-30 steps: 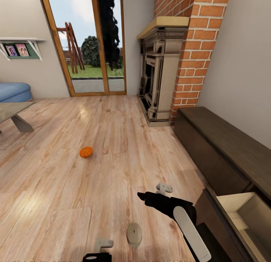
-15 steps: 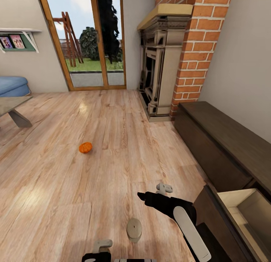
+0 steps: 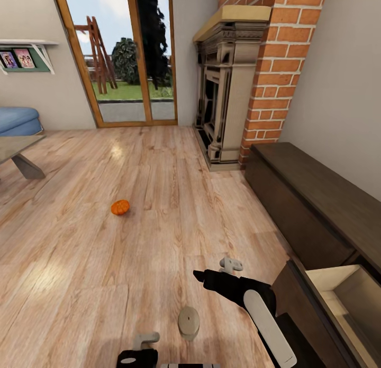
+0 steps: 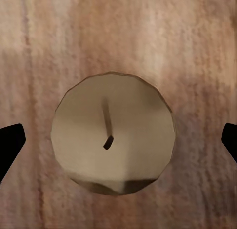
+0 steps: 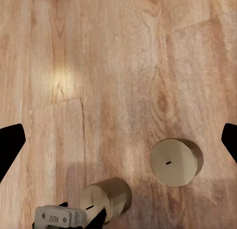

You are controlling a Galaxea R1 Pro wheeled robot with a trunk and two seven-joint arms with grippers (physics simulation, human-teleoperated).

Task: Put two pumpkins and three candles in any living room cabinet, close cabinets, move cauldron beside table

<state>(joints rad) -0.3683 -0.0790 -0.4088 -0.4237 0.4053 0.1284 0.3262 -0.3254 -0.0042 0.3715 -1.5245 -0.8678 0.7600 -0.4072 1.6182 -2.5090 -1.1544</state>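
Candle (image 4: 113, 152) sits upright on the wood floor (image 3: 159, 198), dead centre under the left hand (image 4: 118, 140), which is spread wide around it. Best bet is probably dropping straight down, then squeezing its sides evenly. No readable writing on the candle. Right hand's (image 5: 118, 140) also wide, empty.
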